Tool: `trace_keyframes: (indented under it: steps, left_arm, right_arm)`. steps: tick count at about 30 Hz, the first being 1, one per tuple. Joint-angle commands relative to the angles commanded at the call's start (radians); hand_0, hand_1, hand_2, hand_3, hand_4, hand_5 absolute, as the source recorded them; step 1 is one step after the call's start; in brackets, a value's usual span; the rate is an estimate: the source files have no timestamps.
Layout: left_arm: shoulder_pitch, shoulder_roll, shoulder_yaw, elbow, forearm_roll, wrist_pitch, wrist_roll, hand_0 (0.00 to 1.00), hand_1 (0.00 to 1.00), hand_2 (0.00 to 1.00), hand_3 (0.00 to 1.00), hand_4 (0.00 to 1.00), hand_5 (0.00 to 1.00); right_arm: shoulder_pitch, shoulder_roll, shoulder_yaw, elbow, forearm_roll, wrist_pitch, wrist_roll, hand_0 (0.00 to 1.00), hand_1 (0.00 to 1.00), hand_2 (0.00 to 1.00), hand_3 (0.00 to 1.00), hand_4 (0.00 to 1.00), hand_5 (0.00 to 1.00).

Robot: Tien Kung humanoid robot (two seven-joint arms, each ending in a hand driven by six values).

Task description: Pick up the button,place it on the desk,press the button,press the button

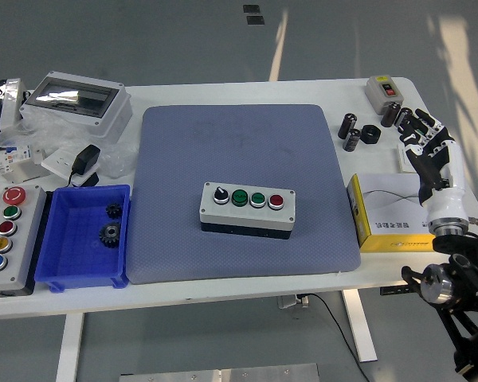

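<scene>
So the white table [223, 278] is mostly covered by a big blue-grey mat [239, 151], and the button box [248, 210] sits right in the middle of that mat, flat, long side facing me. It's a grey box with a dark base and four controls in a row on top: a black knob, two green buttons, one red. My guess is it's rigid plastic, not heavy but chunky, with smooth sides that could slide a bit in my fingers, so I'd take it across the short width, front and back walls, and keep off the top so I don't poke a button by accident. The mat looks slightly textured and soft, so it should stay put when pressed. To the left there's a blue bin [64, 263] with a couple of gears [110, 232] in it, another button panel [6, 231] at the left edge, and a clear-lidded enclosure [76, 99] at the back left. On the right there's a yellow-edged box [390, 215] and some small black cylinders [350, 131] behind it. My right hand [430, 151] is over the right edge of the table, above that box, fingers loosely spread and holding nothing, well away from the button box. My left hand isn't visible at all. Plain grey floor beyond.
</scene>
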Motion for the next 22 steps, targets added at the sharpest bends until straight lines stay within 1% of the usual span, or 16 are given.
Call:
trace_keyframes:
  steps: [1,2,7,8,19,22]
  left_arm:
    - [0.001,-0.001,0.000,0.000,0.000,0.000,0.000,0.622,0.570,0.539,0.597,0.557,0.157]
    - [0.001,-0.001,-0.001,0.000,-0.001,0.001,0.001,0.623,0.572,0.542,0.598,0.565,0.159]
    - [0.000,-0.001,-0.001,0.000,-0.002,0.002,-0.001,0.623,0.572,0.542,0.598,0.565,0.159]
    - [0.000,-0.001,0.000,0.000,-0.003,0.002,-0.001,0.623,0.574,0.542,0.601,0.579,0.168]
    - [-0.001,-0.009,-0.004,0.000,0.006,-0.001,-0.002,0.623,0.576,0.543,0.605,0.587,0.170]
    - [0.000,-0.010,-0.004,0.000,0.003,0.000,-0.003,0.623,0.576,0.543,0.605,0.587,0.170]
  right_arm:
    - [0.000,0.000,0.000,0.001,-0.001,0.000,0.000,0.751,0.755,0.758,0.730,0.700,0.338]
    - [-0.001,0.000,0.000,0.002,-0.002,0.000,0.000,0.770,0.762,0.771,0.732,0.750,0.464]
    - [0.001,-0.002,0.004,0.010,-0.016,0.000,-0.001,0.770,0.762,0.771,0.732,0.750,0.464]
    - [0.002,-0.003,0.004,0.012,-0.020,0.000,-0.002,0.776,0.767,0.771,0.738,0.763,0.502]
    - [0.006,-0.012,-0.009,0.036,-0.073,-0.011,-0.008,0.778,0.766,0.772,0.734,0.761,0.487]
    - [0.010,-0.024,-0.019,0.055,-0.077,-0.013,-0.010,0.778,0.766,0.772,0.734,0.761,0.487]
